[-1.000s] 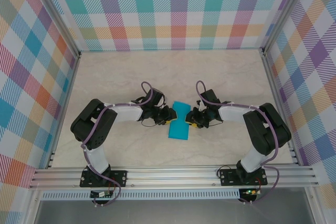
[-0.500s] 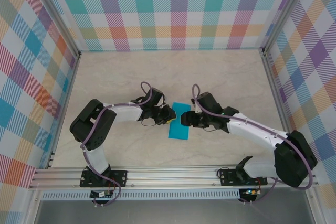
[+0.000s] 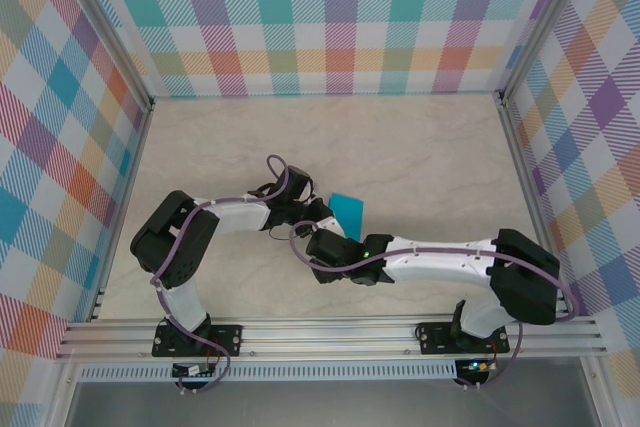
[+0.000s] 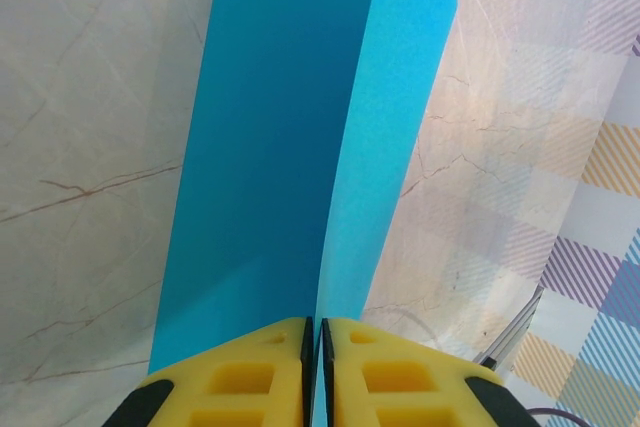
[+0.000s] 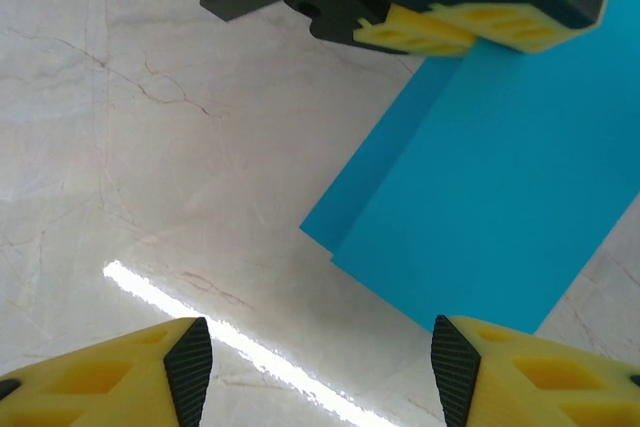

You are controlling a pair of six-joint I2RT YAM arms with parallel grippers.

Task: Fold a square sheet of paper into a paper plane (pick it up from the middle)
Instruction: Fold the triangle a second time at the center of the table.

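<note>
Lengthwise, the square sheet of paper (image 4: 268,147) stretches away from left tool (image 4: 313,335)

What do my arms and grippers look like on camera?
The left arm and right arm have white links, bulky black joints and purple cables looped alongside. The left gripper and right gripper carry blocky yellow fingers; the right's pads are black.

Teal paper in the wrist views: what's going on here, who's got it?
The left gripper is shut on one edge of the square sheet of paper, which is folded into two layers that don't quite line up. The right gripper hovers open over the table close beside the left one, holding nothing. No plane shape yet; it looks like an early fold.
</note>
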